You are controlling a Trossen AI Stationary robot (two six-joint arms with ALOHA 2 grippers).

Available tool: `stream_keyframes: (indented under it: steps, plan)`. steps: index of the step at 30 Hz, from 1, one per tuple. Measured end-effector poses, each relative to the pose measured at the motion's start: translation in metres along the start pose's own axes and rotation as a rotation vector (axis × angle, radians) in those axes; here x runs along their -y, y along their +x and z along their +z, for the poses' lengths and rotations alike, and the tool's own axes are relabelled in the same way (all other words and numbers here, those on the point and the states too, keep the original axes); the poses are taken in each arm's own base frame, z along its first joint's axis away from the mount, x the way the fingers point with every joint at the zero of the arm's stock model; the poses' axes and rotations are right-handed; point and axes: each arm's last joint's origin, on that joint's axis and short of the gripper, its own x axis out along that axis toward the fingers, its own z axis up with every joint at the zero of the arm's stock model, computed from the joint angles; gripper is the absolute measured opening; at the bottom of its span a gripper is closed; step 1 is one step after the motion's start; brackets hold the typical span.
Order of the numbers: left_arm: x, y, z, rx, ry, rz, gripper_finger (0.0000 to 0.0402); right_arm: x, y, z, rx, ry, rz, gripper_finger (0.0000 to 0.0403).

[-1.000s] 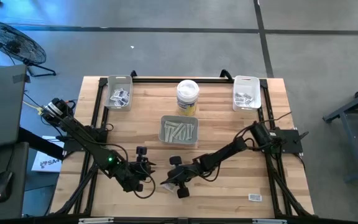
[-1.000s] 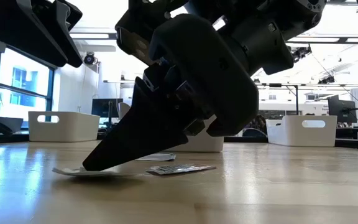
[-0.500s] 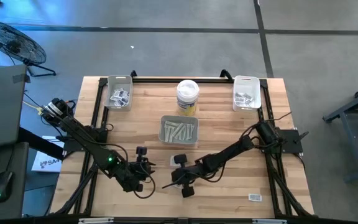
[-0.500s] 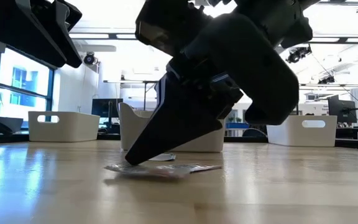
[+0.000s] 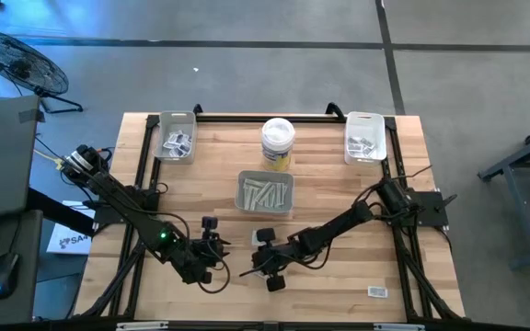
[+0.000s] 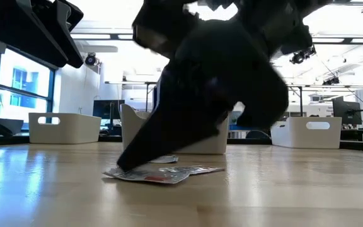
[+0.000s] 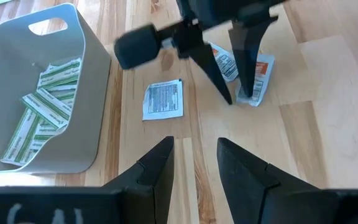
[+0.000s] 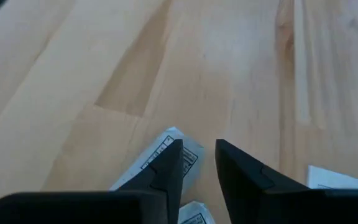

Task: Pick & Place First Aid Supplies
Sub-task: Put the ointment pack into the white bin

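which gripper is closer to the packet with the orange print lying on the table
Right. The right gripper stands over the orange-print packet with its fingers down at it, slightly apart. The left gripper waits a little way off on the table's left side, not touching it.

You've got white packets (image 7: 163, 99) w/ dark print beside the grey tray (image 7: 92, 134); one packet (image 7: 257, 78) near it shows an orange-red patch. In that tray, pale strips (image 7: 39, 112) w/ green stripes. Table (image 7: 328, 124) is light wood grain.

right claw (image 6: 188, 135) blurred; packet (image 8: 166, 163) part-hidden
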Motion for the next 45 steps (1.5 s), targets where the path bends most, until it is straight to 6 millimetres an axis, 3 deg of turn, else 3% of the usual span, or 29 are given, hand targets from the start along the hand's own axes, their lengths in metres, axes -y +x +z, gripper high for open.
stream_keyframes:
  steps: [9,16,23,27,31,35,45]
  plan:
    - [0.000,0.000,0.000,0.002,-0.001,-0.001,0.0120,0.006,0.006,-0.005,-0.003,0.032,-0.012,0.0067]
    - [0.000,0.000,0.000,0.002,-0.004,0.000,0.0120,0.013,0.006,-0.008,-0.052,0.055,-0.034,0.0007]
    - [0.000,0.000,0.000,0.002,-0.004,-0.001,0.0120,0.010,-0.001,-0.004,-0.050,0.046,-0.045,0.0002]
    - [0.000,0.000,0.000,0.001,-0.012,0.000,0.0120,0.006,-0.020,0.005,-0.057,0.032,-0.082,0.0002]
    - [0.000,0.000,0.000,-0.002,-0.020,-0.001,0.0120,0.003,-0.049,0.023,-0.037,0.029,-0.128,0.0002]
    - [0.000,0.000,0.000,-0.002,-0.025,-0.002,0.0120,-0.002,-0.077,0.028,-0.091,0.041,-0.161,0.0001]
    - [0.000,0.000,0.001,0.003,-0.026,-0.005,0.0120,-0.001,-0.156,0.002,-0.425,0.197,-0.517,0.0001]
